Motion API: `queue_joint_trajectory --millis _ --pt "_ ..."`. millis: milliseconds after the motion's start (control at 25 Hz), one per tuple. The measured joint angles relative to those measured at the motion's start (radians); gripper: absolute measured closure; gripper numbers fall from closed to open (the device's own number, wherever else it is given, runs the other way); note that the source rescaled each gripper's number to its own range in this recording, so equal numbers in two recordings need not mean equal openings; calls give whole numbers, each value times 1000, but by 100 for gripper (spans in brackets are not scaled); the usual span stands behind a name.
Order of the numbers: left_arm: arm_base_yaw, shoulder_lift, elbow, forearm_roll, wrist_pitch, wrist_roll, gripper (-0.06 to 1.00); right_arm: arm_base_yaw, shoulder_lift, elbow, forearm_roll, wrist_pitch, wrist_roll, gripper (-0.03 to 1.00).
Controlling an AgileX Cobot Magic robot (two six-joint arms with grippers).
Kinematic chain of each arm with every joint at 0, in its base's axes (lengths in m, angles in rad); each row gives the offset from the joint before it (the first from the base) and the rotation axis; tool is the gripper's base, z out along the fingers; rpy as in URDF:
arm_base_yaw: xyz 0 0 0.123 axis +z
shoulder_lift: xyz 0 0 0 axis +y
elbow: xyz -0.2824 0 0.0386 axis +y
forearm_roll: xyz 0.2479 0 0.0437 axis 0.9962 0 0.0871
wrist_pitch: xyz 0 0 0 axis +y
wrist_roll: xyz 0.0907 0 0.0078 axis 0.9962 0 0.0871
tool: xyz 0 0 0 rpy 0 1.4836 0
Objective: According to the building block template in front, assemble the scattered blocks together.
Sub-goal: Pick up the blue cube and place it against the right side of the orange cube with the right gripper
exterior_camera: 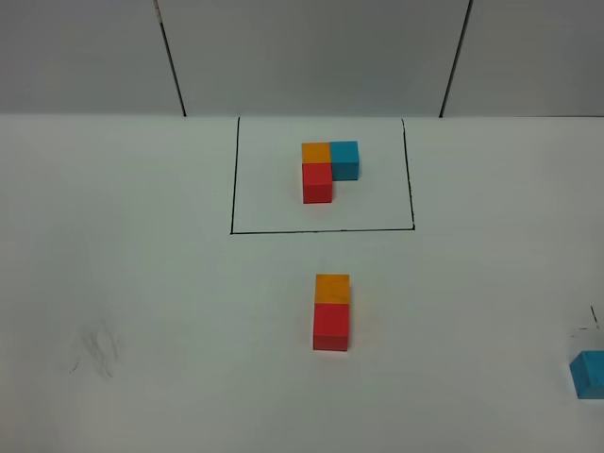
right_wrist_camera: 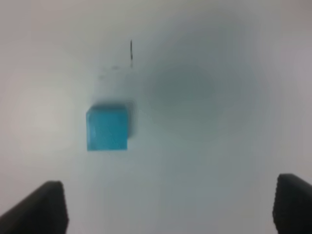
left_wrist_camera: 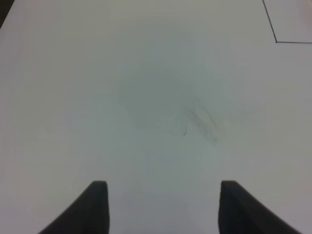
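- Your bench [exterior_camera: 132, 283] is plain white, with grey wall panels [exterior_camera: 311, 57] behind it.
- The building block template [exterior_camera: 329, 168] sits inside its black drawn frame [exterior_camera: 321, 229] at the far middle.
- In front of that frame, the orange block [exterior_camera: 332, 288] touches the red block [exterior_camera: 331, 330] in one line.
- The light blue block [exterior_camera: 589, 374] lies well apart, at the right edge.
- Your left gripper [left_wrist_camera: 163, 187] stands open over bare bench, holding nothing.
- Your right gripper [right_wrist_camera: 170, 187] is spread wide and empty, with the light blue block ahead of it.

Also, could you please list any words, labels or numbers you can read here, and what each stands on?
None can be read in any view. The template cubes, the orange block, red block and blue block have plain faces. The black frame is a drawn line; the grey smudge forms no letters.
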Motion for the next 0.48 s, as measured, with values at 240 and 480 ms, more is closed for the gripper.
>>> queue_joint_trajectory --millis 240,480 --pt "0 0 0 0 0 0 37 0 -69 154 28 -128 27 11" --pt "0 0 0 0 0 0 37 15 -75 303 113 -302 -5 11"
